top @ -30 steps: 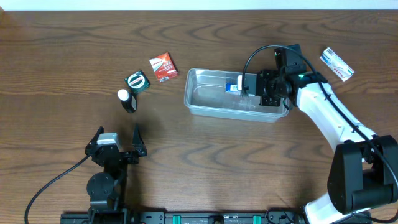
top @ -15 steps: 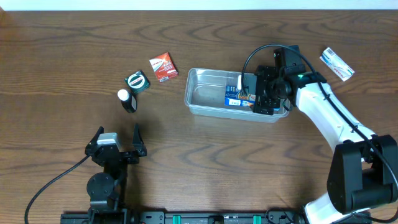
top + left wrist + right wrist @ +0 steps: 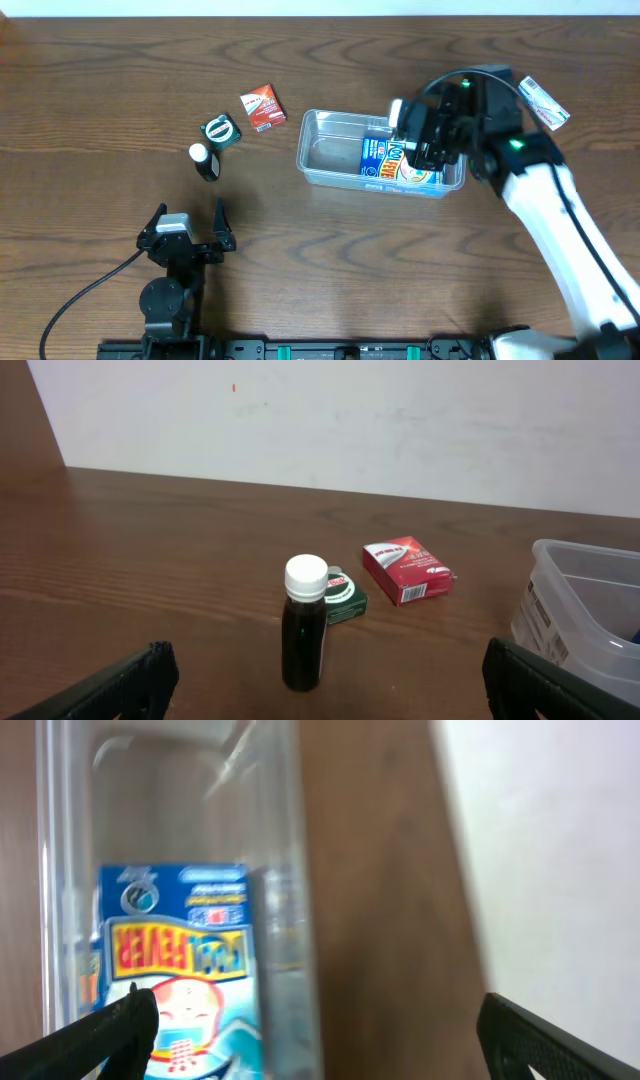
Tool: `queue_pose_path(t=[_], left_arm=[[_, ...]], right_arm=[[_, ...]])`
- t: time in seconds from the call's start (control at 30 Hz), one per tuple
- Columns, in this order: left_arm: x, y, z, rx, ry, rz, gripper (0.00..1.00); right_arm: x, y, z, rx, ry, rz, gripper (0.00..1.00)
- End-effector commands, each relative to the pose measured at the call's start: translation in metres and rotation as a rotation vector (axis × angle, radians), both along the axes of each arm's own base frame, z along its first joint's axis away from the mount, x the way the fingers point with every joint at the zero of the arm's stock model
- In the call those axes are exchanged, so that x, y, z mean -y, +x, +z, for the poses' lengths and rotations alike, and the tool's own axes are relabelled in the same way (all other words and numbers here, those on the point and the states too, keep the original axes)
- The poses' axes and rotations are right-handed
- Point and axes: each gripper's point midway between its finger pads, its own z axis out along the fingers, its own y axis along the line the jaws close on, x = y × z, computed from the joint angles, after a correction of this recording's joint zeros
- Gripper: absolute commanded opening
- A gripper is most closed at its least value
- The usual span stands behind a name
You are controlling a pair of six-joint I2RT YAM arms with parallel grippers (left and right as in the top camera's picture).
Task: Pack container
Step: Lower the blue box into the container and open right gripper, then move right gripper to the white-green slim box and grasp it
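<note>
Overhead: blue packet [image 3: 400, 163] flat inside container [image 3: 330, 152]; left jaws, right jaws wide apart.

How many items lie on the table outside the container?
4: dark bottle, green packet and red packet left of the container; white packet far right. The right arm may hide others.

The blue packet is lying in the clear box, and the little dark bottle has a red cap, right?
Not quite. The cap on the bottle is white, not red; the left wrist view shows it clearly. The blue packet does lie in the container.
</note>
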Motion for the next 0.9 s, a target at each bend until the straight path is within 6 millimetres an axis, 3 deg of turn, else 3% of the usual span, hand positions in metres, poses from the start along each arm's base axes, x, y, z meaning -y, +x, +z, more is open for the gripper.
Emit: queue_pose_path(t=[0.0,0.2,0.3,0.63,0.87], left_arm=[[-0.003,-0.001,-0.017,-0.050,0.011,0.014,0.98],[-0.003,-0.001,-0.017,-0.050,0.011,0.014,0.98],[-0.003,-0.001,-0.017,-0.050,0.011,0.014,0.98],[-0.003,-0.001,-0.017,-0.050,0.011,0.014,0.98],[-0.003,-0.001,-0.017,-0.050,0.011,0.014,0.98]], right_arm=[[-0.004,-0.008,0.038,0.030,0.120,-0.069,0.99],[-0.018,-0.023,0.066,-0.025,0.316,-0.101,0.99],[-0.001,-0.010,0.065,-0.048,0.362,-0.268,0.99],[0.125,0.029,0.047,-0.012,0.363,-0.801,0.99],[0.206,0.038,0.031,-0.048,0.427,-1.038,0.99]])
